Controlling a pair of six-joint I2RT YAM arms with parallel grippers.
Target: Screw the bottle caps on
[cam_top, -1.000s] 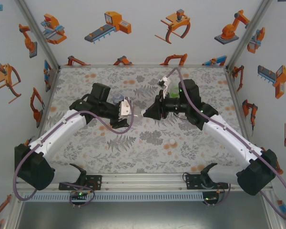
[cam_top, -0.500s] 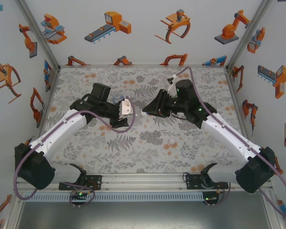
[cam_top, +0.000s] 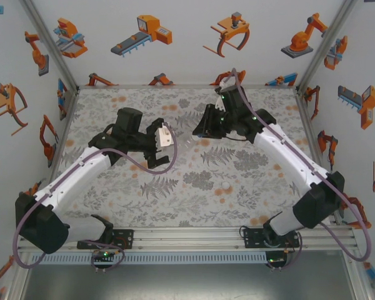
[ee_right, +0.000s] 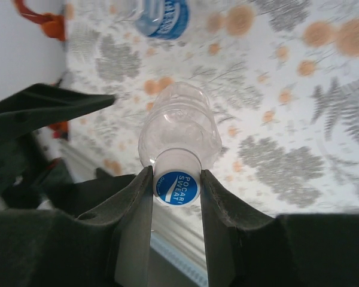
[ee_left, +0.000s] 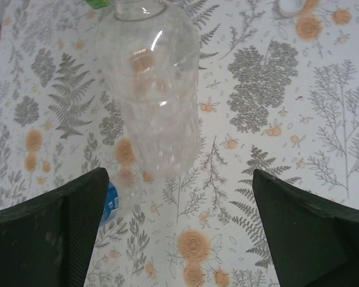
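In the right wrist view my right gripper is shut on a bottle cap with a blue printed top. The cap sits on the neck of a clear bottle, which hangs above the table. My left gripper stands wide open in the left wrist view, with nothing between its fingers. The same clear bottle is just ahead of it. From above, the left gripper and the right gripper face each other at mid-table. A bottle with a blue label lies on the table.
A loose white cap lies on the floral table nearer the front; the same white cap shows at the top edge of the left wrist view. The blue-labelled bottle peeks out beside my left finger. Walls enclose three sides.
My left gripper has opened and let go of the clear bottle. The right arm has swung back toward the rear, carrying the bottle by its cap.
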